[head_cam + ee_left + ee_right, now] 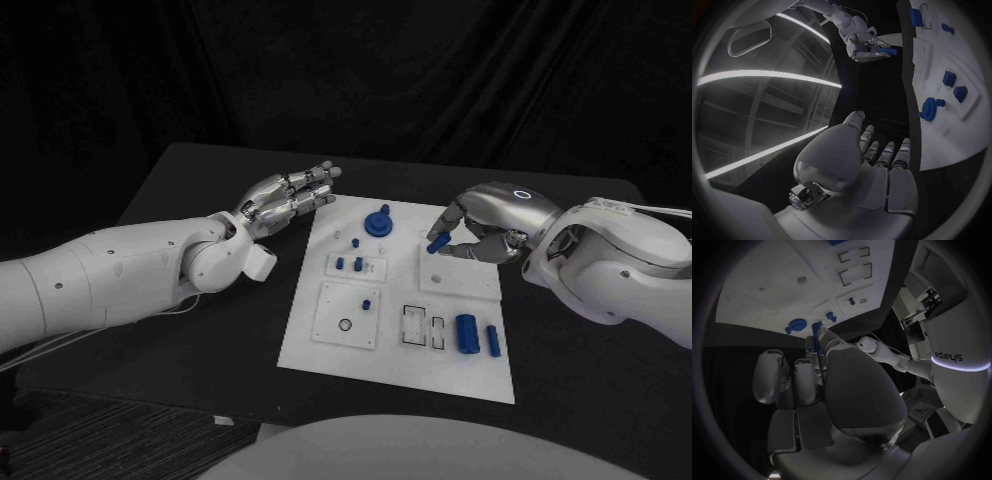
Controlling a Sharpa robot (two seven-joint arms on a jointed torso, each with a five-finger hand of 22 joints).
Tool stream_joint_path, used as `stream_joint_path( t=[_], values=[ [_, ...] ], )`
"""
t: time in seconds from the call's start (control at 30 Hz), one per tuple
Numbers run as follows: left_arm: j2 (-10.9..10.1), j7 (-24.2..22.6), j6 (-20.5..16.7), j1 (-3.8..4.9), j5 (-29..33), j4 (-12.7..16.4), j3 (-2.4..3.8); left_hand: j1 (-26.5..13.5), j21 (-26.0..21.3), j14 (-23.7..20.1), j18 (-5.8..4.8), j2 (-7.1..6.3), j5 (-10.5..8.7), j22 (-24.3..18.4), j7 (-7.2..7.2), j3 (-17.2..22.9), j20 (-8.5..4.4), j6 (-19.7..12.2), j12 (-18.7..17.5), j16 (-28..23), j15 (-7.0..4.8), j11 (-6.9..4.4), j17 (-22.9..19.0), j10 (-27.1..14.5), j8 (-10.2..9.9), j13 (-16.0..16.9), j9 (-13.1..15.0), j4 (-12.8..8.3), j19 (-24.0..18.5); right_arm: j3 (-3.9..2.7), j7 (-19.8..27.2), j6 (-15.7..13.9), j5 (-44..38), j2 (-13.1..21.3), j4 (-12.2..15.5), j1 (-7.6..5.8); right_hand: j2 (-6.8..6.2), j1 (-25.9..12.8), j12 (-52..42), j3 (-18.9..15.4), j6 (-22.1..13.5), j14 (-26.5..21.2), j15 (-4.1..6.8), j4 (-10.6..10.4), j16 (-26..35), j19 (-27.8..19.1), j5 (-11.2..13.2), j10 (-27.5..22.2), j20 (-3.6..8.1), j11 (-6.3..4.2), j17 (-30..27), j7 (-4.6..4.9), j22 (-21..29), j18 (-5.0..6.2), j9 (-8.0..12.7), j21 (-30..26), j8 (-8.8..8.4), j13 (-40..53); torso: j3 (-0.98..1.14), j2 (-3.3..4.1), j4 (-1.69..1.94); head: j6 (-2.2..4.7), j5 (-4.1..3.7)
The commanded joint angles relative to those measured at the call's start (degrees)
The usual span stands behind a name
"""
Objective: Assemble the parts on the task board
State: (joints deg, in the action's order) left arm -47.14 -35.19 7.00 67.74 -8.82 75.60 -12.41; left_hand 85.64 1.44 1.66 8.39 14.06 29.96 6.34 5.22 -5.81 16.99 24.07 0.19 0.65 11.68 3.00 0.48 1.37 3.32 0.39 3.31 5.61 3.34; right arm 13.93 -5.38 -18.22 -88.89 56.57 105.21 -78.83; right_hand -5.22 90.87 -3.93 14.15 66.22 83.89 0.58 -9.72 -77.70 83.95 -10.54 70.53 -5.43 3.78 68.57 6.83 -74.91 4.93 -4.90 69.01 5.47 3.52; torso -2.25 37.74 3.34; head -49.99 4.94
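Two hands frame the board, and from the left the first is the left hand, hovering just off the board's far left corner with its fingers straight, slightly apart and holding nothing. Next, on the board itself, stands a round blue part with a knob near the far edge, then small pegs in a raised block, a little peg and a black ring on a square plate nearer the robot, and toward the near right a blue cylinder with a slimmer bar beside two empty slots. At the right the right hand is curled over the board's far right area, pinching a small blue part at its fingertips; the left wrist view also shows that blue piece gripped in the fingers. My guess is that this piece is about to be seated, and the hazard is a tilted entry: held only at the tips, it could twist, jam on the edge of its socket or slip out and roll across the board. A hard push might also shift the board, which looks merely laid on the table. That table is matte black, and dark curtains hang behind it.
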Motion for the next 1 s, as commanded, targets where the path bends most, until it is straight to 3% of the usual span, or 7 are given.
stream_joint_path(
  t=[0.03,0.17,0.3,0.43,0.57,0.77,1.0],
  values=[
    [0.12,-0.69,0.44,-0.14,0.37,0.04,0.06,0.37,0.15,-0.17,-0.92,0.05,0.39,-0.35,0.0,0.57,-0.09,0.26,0.22,0.26,0.22,0.47,0.05,-0.17,0.28,0.05,0.08,-0.16,0.13,0.05,-0.67,2.47,0.09,-1.61,1.49,0.15,0.09,-0.25,0.24,0.33,0.54,2.11,0.38,-0.06,-0.27,-0.04,0.4,0.42,0.43,-0.17,-0.02,-0.04,-9.91,-0.98,0.07,0.23,0.26,0.03,0.13,0.16,-0.1,-0.01,-0.03],
    [-0.24,-0.8,0.32,-0.24,0.37,0.24,0.06,0.25,0.09,-0.27,-1.0,0.06,0.35,-0.52,0.03,0.83,-0.12,0.27,0.21,0.21,0.05,0.48,0.03,-0.2,0.27,0.04,0.08,-0.27,0.01,0.05,-0.33,3.33,-6.99,-5.27,2.15,1.98,-0.06,-0.08,0.35,0.78,0.57,2.16,0.42,0.11,-0.38,-0.04,0.02,0.32,0.48,-0.19,0.17,-0.06,-9.92,-0.98,0.1,0.28,0.11,0.0,0.12,0.07,-0.3,-0.01,0.34],
    [-0.19,-0.91,0.23,-0.32,0.37,0.25,0.06,-0.17,-0.06,-0.44,-1.04,-0.04,0.13,-0.95,0.01,1.1,-0.24,0.31,0.2,0.11,-0.28,0.45,-0.02,-0.24,0.27,0.03,0.09,-0.28,-0.29,0.04,-0.26,4.13,-12.12,-9.39,1.39,3.7,-0.74,-0.46,0.3,1.35,1.14,2.25,0.6,0.15,-0.09,0.34,-0.06,0.96,0.64,-0.39,-0.71,-0.22,-10.06,-1.04,0.06,0.9,0.0,0.04,0.38,0.09,0.53,-0.01,-0.26],
    [0.04,-0.89,0.11,-0.37,0.37,0.27,0.06,-0.45,-0.16,-0.53,-0.99,-0.09,0.05,-1.2,-0.03,1.3,-0.34,0.27,0.2,0.06,-0.49,0.4,-0.04,-0.24,0.25,0.03,0.08,-0.27,-0.48,0.03,-0.63,5.35,-15.81,-13.45,-0.38,5.15,-1.03,-0.73,0.36,1.54,1.11,2.33,0.61,0.11,-0.19,0.5,-0.01,0.95,0.69,-0.36,-0.67,-0.2,-10.11,-1.09,0.11,1.22,-0.19,0.02,0.49,0.12,0.99,-0.01,-0.22],
    [0.34,-0.9,0.07,-0.39,0.37,0.2,0.06,-0.58,-0.2,-0.56,-0.93,-0.13,-0.01,-1.33,-0.05,1.37,-0.4,0.32,0.21,0.05,-0.56,0.38,-0.05,-0.22,0.26,0.04,0.09,-0.26,-0.57,0.03,-1.01,6.18,-18.64,-16.56,-2.18,6.27,-1.14,-0.84,0.38,1.63,1.08,2.36,0.6,0.08,-0.23,0.57,0.04,0.93,0.7,-0.36,-0.65,-0.19,-10.15,-1.12,0.13,1.4,-0.27,0.01,0.42,0.12,1.28,-0.01,-0.14],
    [0.99,-0.98,0.25,-0.43,0.37,-0.21,0.06,-0.65,-0.2,-0.57,-0.9,-0.12,-0.01,-1.3,-0.04,1.43,-0.42,0.3,0.2,0.04,-0.59,0.39,-0.05,-0.25,0.25,0.03,0.08,-0.25,-0.57,0.03,-1.37,7.5,-20.68,-19.43,-3.87,7.27,-1.29,-1.07,0.33,1.78,1.21,2.43,0.61,0.03,-0.4,0.68,0.13,1.03,0.71,-0.39,-0.47,-0.24,-10.21,-1.18,0.12,1.73,-0.32,0.04,0.4,0.11,1.33,-0.01,0.01],
    [1.24,-0.93,0.41,-0.5,0.37,-0.34,0.06,-0.68,-0.17,-0.56,-0.88,-0.08,0.0,-1.19,-0.03,1.49,-0.4,0.21,0.19,0.05,-0.59,0.41,-0.05,-0.27,0.24,0.02,0.07,-0.24,-0.51,0.03,-1.59,8.84,-21.11,-20.24,-4.48,8.0,-1.36,-1.15,0.26,2.08,1.49,2.5,0.68,0.11,-0.57,0.78,0.01,1.32,0.75,-0.5,-0.27,-0.33,-10.27,-1.22,0.08,2.06,-0.31,0.07,0.45,0.05,1.3,-0.01,0.18]
  ],
)
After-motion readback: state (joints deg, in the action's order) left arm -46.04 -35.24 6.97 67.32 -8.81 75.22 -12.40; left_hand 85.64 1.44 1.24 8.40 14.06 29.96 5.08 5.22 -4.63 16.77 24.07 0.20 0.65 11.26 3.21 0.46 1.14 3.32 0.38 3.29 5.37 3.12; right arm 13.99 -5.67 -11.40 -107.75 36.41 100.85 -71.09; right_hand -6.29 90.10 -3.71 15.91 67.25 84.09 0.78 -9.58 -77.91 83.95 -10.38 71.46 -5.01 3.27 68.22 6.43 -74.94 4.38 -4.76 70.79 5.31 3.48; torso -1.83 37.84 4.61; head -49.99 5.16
